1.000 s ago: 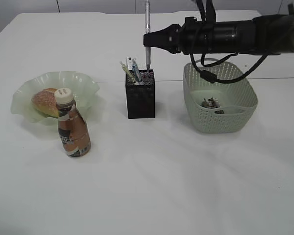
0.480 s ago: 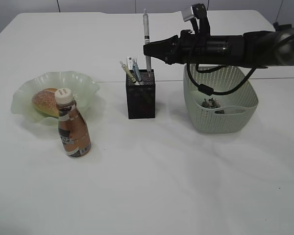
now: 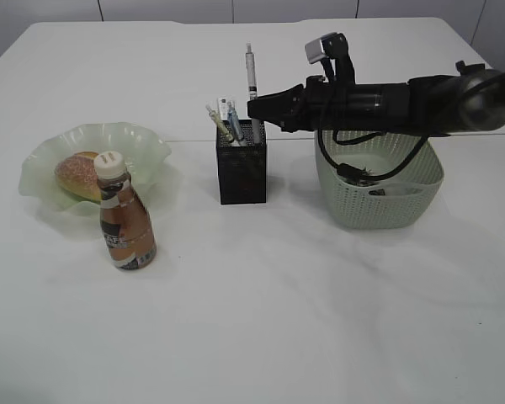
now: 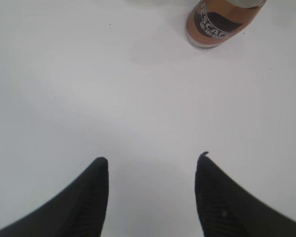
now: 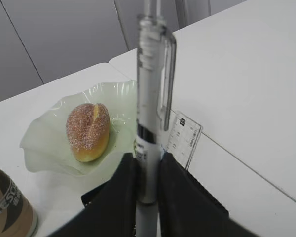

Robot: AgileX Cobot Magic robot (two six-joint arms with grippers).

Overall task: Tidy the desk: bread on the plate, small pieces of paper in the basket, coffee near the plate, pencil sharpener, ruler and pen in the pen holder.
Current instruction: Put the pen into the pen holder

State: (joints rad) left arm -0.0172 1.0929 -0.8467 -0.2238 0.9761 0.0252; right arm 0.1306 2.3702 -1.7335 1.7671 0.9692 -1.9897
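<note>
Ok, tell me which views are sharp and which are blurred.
Exterior view: even light, soft shadows, black mesh pen holder sharp. Left wrist view: brown coffee bottle soft, near-washed-out white table. Right wrist view: clear grey pen blurred, sugared bread roll slightly soft.

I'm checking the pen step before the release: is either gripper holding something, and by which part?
The right gripper holds the pen upright, clamped on its lower barrel below the clip, above the pen holder. The left gripper is open and empty.

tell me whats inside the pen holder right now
The pen holder holds a ruler, two other slim items, and the pen gripped by the right gripper. The sharpener isn't visible; the mesh hides lower contents.
</note>
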